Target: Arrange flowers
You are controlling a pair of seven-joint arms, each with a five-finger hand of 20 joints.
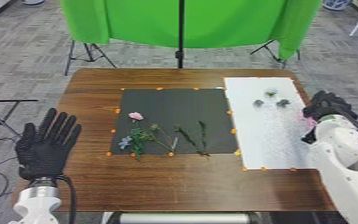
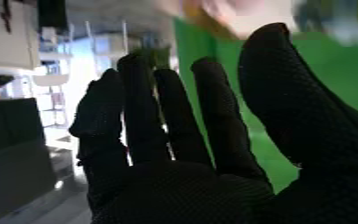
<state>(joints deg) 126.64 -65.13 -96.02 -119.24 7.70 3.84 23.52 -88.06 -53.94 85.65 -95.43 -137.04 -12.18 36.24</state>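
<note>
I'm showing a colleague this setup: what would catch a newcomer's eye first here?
Probably the bright green cloth hanging beyond the brown table. Next come the black left robot hand, open at the table's left edge, and the pink flower toward the left of the dark mat.

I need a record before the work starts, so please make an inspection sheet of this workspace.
Surface: brown wooden table with dark mat and white sheet, orange markers along their edges.
Job's things: pink flower, grey-blue flower, green stems on the mat; small white flower, two grey-blue pieces on the sheet.
Clutter: nothing seen.
Hands: black-gloved left hand open, at the table's left; black-gloved right hand open, right of the sheet, near a pink item, unclear if held.
Cables: black cable at left wrist.
Surroundings: green cloth backdrop, grey floor.
</note>
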